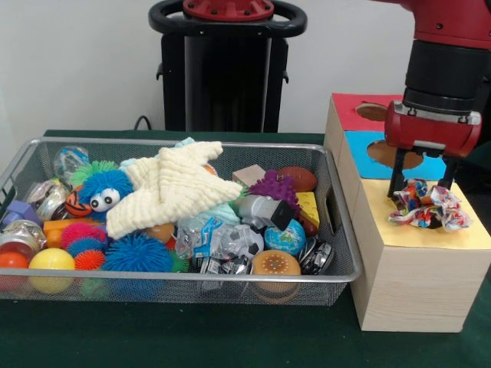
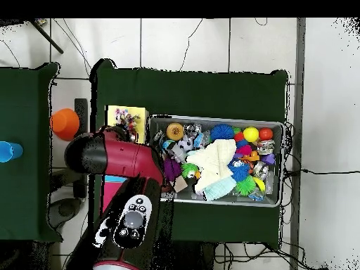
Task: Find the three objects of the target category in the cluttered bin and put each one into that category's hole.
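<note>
confetti pieces (image 1: 430,207) on yellow top, overhead half-hidden

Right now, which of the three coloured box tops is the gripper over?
The yellow top, nearest the camera; the gripper hangs over the confetti piece there, not the blue top or red top.

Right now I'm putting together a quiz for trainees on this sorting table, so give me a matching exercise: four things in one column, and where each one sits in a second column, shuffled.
Things:
1. multicolour confetti crinkled piece
2. cream knitted cloth
3. plain yellow ball
4. robot gripper

Places:
A. near-left corner of the silver wire mesh bin, front view
B. on the yellow top of the pale wooden box
C. draped over the toys in the middle of the bin
D. directly above the yellow top, jaws down by the piece

Pairs: 1-B, 2-C, 3-A, 4-D
</note>
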Tool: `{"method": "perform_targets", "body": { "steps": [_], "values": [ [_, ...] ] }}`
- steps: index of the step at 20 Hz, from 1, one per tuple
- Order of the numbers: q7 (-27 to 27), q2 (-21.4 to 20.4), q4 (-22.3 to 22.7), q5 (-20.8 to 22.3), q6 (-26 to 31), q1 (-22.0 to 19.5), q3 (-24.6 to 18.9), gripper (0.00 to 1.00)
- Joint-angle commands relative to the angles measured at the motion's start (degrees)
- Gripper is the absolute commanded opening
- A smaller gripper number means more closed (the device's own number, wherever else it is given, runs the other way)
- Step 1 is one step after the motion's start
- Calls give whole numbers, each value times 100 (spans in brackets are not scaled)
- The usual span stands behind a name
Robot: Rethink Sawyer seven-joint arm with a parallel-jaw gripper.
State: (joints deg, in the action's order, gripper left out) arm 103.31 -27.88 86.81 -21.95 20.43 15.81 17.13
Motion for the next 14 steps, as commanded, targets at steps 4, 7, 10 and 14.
{"method": "perform_targets", "body": {
  "steps": [4, 7, 10, 14],
  "values": [
    [1580, 247, 294, -290, 753, -130, -32, 100],
    [1448, 150, 364, -260, 794, -191, -95, 100],
    [1402, 100, 395, -244, 817, -201, -118, 100],
    [1411, 51, 415, -262, 893, -207, -144, 100]
  ]
}}
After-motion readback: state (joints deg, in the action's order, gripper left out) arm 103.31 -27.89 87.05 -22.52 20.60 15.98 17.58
